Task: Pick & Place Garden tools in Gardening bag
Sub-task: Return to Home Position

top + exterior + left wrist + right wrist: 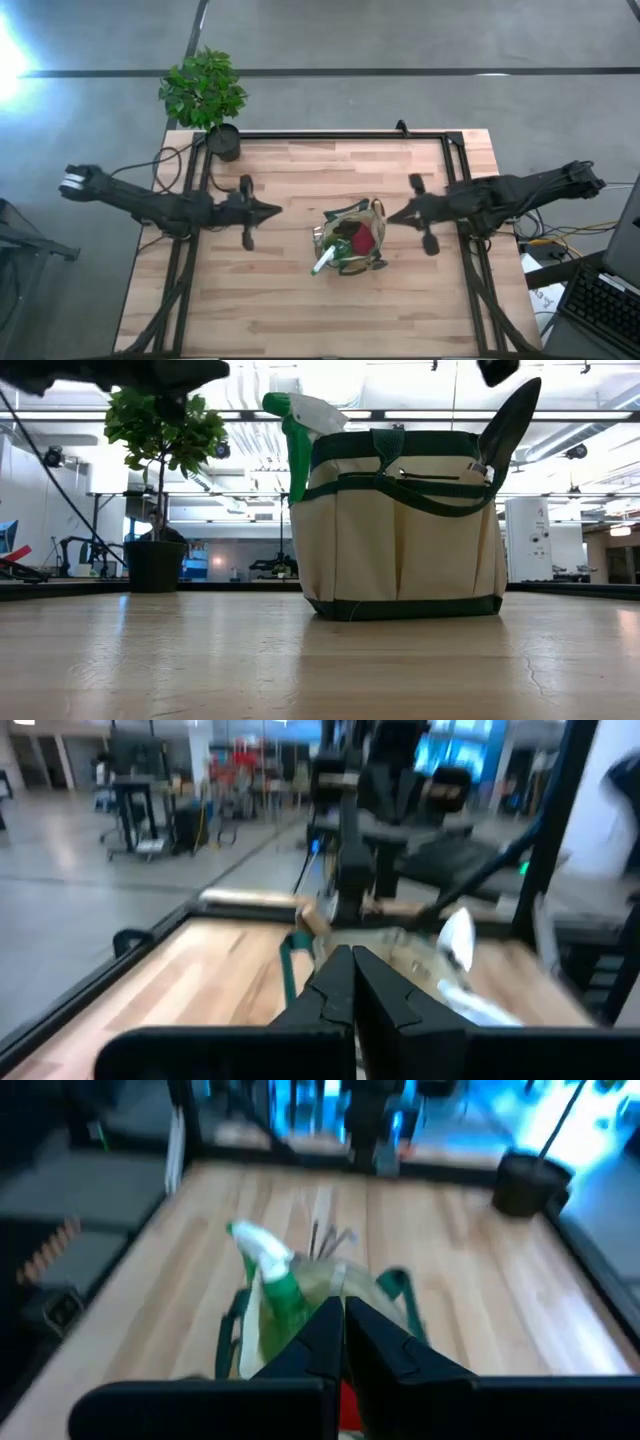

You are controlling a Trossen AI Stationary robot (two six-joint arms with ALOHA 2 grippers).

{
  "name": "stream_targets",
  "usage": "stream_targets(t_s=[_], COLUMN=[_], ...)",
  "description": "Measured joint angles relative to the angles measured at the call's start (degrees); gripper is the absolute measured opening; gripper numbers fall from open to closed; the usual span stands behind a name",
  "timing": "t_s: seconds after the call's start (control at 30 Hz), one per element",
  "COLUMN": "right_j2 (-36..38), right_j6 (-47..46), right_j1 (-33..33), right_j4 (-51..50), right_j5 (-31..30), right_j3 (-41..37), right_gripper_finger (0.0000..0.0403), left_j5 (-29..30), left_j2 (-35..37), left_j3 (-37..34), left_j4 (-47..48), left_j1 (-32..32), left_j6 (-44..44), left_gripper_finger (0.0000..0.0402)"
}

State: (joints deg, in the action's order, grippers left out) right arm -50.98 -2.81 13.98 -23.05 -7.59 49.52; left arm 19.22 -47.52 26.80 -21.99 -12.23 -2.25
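Observation:
The tan gardening bag [352,240] with dark green trim stands upright on its base at the middle of the wooden table [300,310]. Garden tools stick up out of it: a green-and-white piece [295,435], a dark trowel blade [510,422], a red item [362,240] and rake tines [332,1237]. My left gripper [278,211] hovers shut to the left of the bag, its fingers level. My right gripper [390,217] hovers shut just right of the bag, slanting down a little. Neither holds anything.
A potted green plant [205,95] in a black pot [224,142] stands at the table's far left corner. A black frame [330,135] runs along the table's far edge. Bare wood lies in front of the bag, toward the near edge.

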Motion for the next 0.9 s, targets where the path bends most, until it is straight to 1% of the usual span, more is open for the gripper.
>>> stream_targets(t_s=[0.13, 0.23, 0.27, 0.4, 0.6, 0.73, 0.8, 0.87, 0.9], right_j2=[10.2, 16.33, 18.09, 23.94, 30.91, 34.9, 36.96, 38.89, 39.98], right_j6=[2.19, 3.91, 4.68, 5.82, 6.69, 4.48, 3.28, 2.2, 1.63], right_j1=[0.0, 0.0, 0.0, 0.0, 0.0, 0.0, 0.0, 0.0, 0.0], right_j4=[9.0, 13.45, 14.49, 16.23, 18.85, 18.87, 18.96, 18.9, 18.92], right_j5=[-0.77, -2.73, -4.25, -7.7, -7.85, -7.88, -7.85, -7.53, -7.23], right_j3=[-8.41, -14.39, -16.06, -21.96, -28.92, -32.94, -34.82, -36.63, -37.47], right_gripper_finger=[0.0008, 0.0008, 0.0008, 0.0008, 0.0008, 0.0008, 0.0008, 0.0008, 0.0008], left_j5=[-1.52, -2.81, -3.28, -3.73, -3.49, -2.39, -2.35, -2.43, -2.91], left_j2=[6.0, 9.44, 10.47, 14.16, 18.14, 20.78, 21.92, 23.14, 23.5], left_j3=[-6.98, -11.72, -13.09, -17.31, -22.31, -25.54, -26.24, -26.18, -26.18], left_j4=[-8.34, -13.16, -13.89, -13.95, -14.04, -13.97, -12.62, -7.85, -7.19], left_j1=[0.0, 0.0, 0.0, 0.02, 0.13, 0.42, 0.84, 1.53, 2.06], left_j6=[0.56, 2.28, 2.48, 2.54, 2.74, 2.9, 2.28, 1.26, 0.72], left_gripper_finger=[0.0, 0.0, 0.0, 0.0, 0.0, 0.0, 0.0, 0.0, 0.0])
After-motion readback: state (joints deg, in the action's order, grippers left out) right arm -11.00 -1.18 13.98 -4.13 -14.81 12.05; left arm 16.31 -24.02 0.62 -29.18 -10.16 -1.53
